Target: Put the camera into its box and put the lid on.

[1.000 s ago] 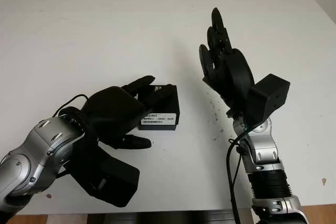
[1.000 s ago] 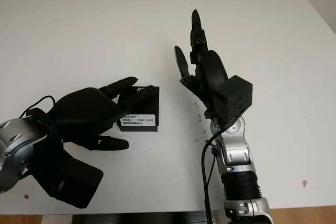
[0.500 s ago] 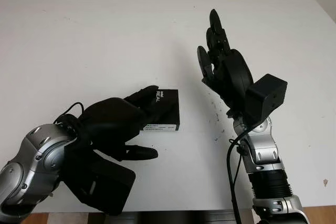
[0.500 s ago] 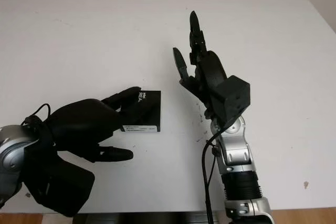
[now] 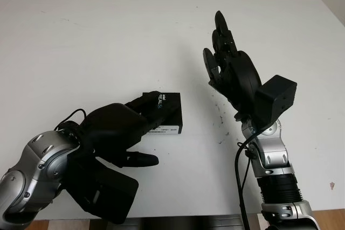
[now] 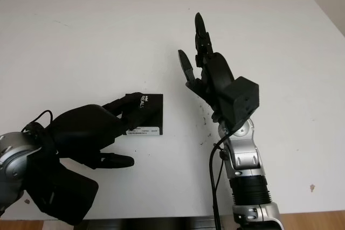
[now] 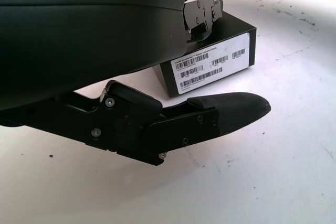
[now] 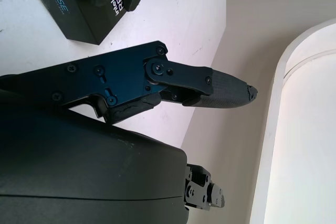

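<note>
The box (image 5: pixel 166 113) is a flat black carton with its lid on. It lies on the white table (image 5: pixel 97 41), slightly left of centre, with white lettering on its top face and a white barcode label (image 7: pixel 210 66) on the side facing the robot.

The left hand (image 5: pixel 121 130) lies over the near-left part of the box. Two fingers (image 5: pixel 148 103) lie on the lid, and the thumb (image 7: pixel 226 111) extends along the table just in front of the labelled side, apart from it. The fingers are stretched out, not curled round the box, so the hand presses on the box and does not grasp it.

The right hand (image 6: pixel 207 71) is raised above the table to the right of the box, well apart from it. Its fingers point away from the robot, and it holds nothing. Small dark specks (image 5: pixel 221 114) mark the table between the box and the right arm.
</note>
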